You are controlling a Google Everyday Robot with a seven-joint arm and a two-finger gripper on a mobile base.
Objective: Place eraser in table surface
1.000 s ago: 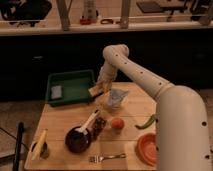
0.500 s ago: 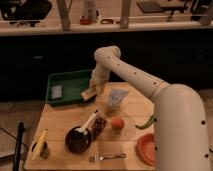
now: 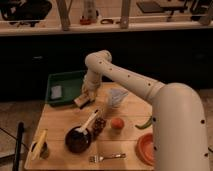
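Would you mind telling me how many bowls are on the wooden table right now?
2: a dark bowl front-left with a utensil in it, and an orange bowl at the front-right edge, partly hidden by the arm. The gripper holds the eraser near the green tray.

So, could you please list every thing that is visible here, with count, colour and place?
eraser: 1, tan, at gripper, by tray's right edge
table surface: 1, pale wood, centre
tray: 1, green, table's back left
pad: 1, grey-blue, in tray
bowl: 1, dark, front
fork: 1, silver, front edge
plate: 1, orange, front right
round fruit: 1, orange, middle
gripper: 1, beige, above table's back left
arm: 1, white, from right
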